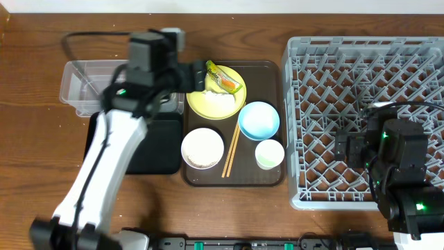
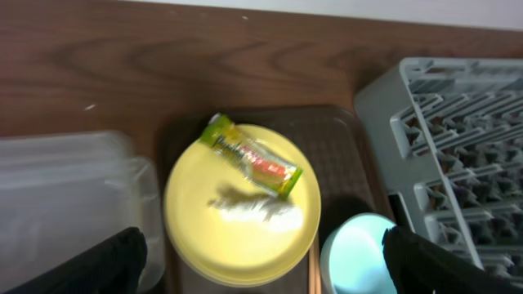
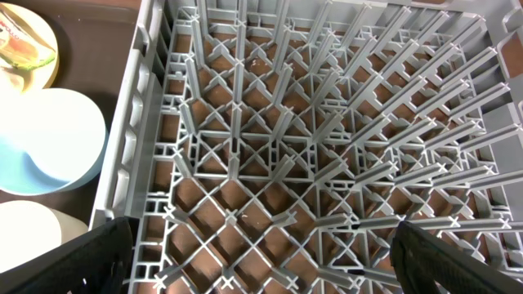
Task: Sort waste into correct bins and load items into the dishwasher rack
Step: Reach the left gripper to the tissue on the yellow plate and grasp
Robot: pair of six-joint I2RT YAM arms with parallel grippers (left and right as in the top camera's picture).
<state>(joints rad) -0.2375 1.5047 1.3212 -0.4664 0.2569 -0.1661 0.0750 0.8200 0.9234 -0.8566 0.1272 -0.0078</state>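
Nearest the counter's front edge, the white bowl [image 1: 202, 148], chopsticks [image 1: 231, 149] and pale cup [image 1: 269, 153] are sitting on the brown serving tray [image 1: 270, 73], with the black tray [image 1: 156, 149] lying just left of it. Toward the near right corner the right gripper [image 3: 257, 233] is hovering over the grey rack [image 1: 361, 45], fingers spread wide, holding nothing. Farther back the blue bowl [image 1: 259, 120] is sitting beside the yellow plate [image 1: 208, 105], which is occupying the serving tray's far left part. On the plate a clump of rice [image 2: 253, 208] is lying just nearside of the snack wrapper [image 2: 252, 157]; whether they are touching cannot be told. The wrapper is lying on the plate's far half, long axis running diagonally, one green end pointing toward the far left corner, the orange mark sitting nearer the end pointing toward the rack. It is likely going to handle as light, thin, crinkly film, soft and a bit slippery, not fragile. Pinching across its short width near the middle is looking safest, keeping clear of the rice. The left gripper [image 2: 263, 237] is hanging above the plate, fingers wide apart, empty. The clear tub [image 1: 76, 87] is sitting toward the far left corner.
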